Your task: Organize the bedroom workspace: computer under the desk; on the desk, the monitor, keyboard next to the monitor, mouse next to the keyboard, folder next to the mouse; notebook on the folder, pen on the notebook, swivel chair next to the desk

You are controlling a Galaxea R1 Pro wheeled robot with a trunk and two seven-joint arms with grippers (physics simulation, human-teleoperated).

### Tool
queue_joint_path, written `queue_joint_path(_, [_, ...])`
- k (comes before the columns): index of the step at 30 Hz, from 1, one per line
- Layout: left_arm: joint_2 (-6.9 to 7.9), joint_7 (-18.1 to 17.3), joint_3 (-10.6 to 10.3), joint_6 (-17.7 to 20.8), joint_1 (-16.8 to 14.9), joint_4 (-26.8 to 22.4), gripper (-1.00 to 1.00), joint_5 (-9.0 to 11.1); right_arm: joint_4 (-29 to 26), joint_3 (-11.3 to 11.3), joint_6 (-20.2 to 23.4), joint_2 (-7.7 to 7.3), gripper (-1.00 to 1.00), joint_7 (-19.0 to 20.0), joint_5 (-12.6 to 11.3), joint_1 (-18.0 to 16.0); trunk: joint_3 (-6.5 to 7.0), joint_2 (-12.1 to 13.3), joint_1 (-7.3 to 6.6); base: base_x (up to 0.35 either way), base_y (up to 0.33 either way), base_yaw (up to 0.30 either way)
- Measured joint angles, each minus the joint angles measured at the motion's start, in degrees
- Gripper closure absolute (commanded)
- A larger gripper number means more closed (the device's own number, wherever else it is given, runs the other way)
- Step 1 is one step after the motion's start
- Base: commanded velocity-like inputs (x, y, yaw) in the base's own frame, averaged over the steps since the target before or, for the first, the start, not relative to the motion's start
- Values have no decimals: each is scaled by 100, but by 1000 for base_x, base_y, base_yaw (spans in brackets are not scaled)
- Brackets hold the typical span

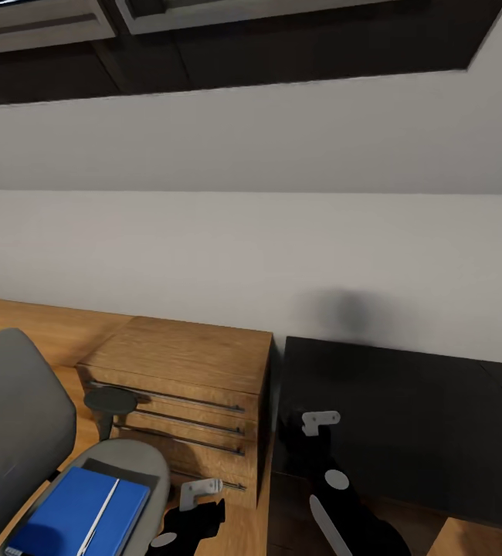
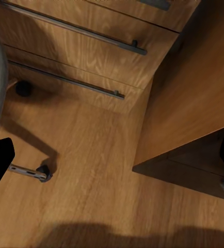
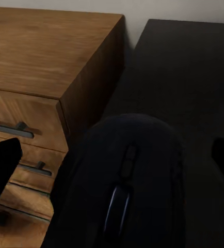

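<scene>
Sloped grey walls back the black bench (image 1: 405, 401), over whose near left end the right gripper (image 3: 112, 165) has its jaws open around the mouse (image 3: 127, 181) (left jaws apparently wide).

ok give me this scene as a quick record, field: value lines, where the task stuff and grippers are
mouse: between the right gripper's open fingers, over the near end of the desk
right gripper: open around the mouse
left gripper: empty, above the floor near the wooden drawer chest
desk: black top, right of the chest
swivel chair: lower left, apart from the desk
folder: blue, flat on the chair seat
pen: lying on the folder
notebook: dark edge showing at the folder's far side
</scene>
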Motion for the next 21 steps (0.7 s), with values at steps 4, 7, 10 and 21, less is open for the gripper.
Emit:
queue_joint_path(4, [-1,0,0,-1,0,0,-100,0,0,0,0,0,-100,0,3,0,0,0,0,0,0,0])
queue_joint_path(7, [-1,0,0,-1,0,0,-100,1,0,0,0,0,-100,-1,3,0,0,0,0,0,0,0])
queue_joint_path(10, [-3,0,0,1,0,0,-100,2,0,0,-4,0,-100,-1,9,-1,0,0,0,0,0,0])
queue_joint_path(21, [-2,0,0,3,0,4,-100,2,-108,8,-30,-21,-100,-48,21,0,0,0,0,0,0,0])
